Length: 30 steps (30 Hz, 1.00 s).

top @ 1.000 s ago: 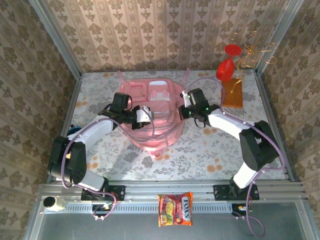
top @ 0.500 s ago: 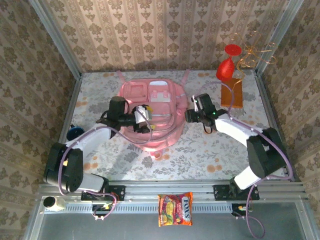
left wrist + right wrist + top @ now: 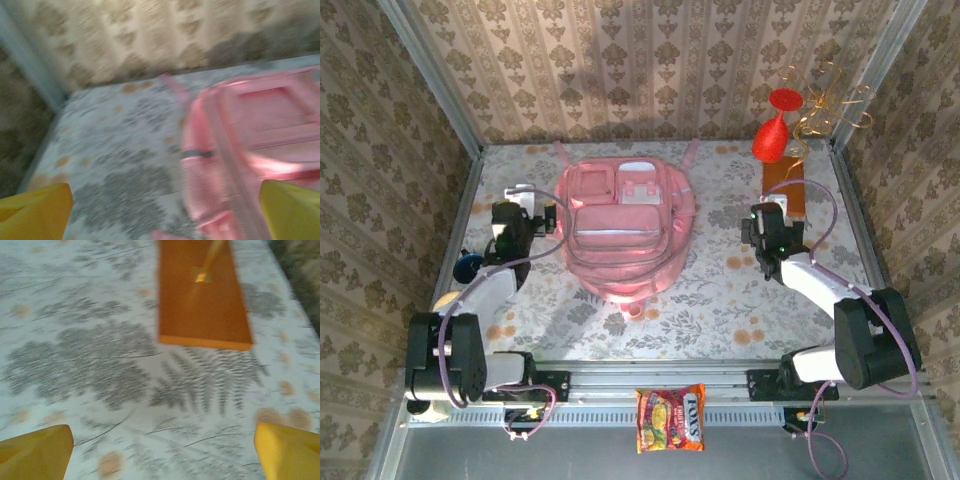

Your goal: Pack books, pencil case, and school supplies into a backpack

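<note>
Left pincer (image 3: 523, 192) and right pincer (image 3: 768, 210) gape wide, empty; one backpack (image 3: 625, 235), one orange slab (image 3: 788, 182).

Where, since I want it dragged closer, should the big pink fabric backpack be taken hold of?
Grip the small pink loop at the near end of the pink fabric backpack, coming in from the near side. The pack lies flat, pockets up, likely too broad to span, while the loop seems to stick out free past its edge.
</note>
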{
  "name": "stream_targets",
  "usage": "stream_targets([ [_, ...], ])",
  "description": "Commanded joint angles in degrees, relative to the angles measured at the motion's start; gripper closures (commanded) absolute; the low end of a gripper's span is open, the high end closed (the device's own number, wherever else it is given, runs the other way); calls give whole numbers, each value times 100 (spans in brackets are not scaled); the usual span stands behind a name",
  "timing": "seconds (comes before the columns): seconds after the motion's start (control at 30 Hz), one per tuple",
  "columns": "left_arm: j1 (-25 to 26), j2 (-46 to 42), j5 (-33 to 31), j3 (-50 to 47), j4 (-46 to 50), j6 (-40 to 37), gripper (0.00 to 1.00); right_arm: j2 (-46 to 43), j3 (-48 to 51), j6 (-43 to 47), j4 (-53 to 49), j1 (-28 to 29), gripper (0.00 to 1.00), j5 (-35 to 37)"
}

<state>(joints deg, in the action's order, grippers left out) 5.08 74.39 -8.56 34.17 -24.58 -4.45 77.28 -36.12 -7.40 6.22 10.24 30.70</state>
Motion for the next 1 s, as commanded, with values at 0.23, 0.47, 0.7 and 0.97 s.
stream_targets([
  [0.23, -207, 844, -117, -321, -763, 199, 3, -105, 799, 154, 1777, -483, 3, -132],
  [0.47, -214, 951, 161, -743, -1515, 99, 2, -379, 1121, 173, 2114, -536, 3, -237],
  [0.7, -281, 1389, 344, -1163, -2623, 158, 1, -555, 1547, 240, 2959, -536, 3, -868],
  [0.97, -348, 1445, 485, -1150, -2695, 182, 0, 145, 1624, 474, 4290, -562, 3, -1305],
])
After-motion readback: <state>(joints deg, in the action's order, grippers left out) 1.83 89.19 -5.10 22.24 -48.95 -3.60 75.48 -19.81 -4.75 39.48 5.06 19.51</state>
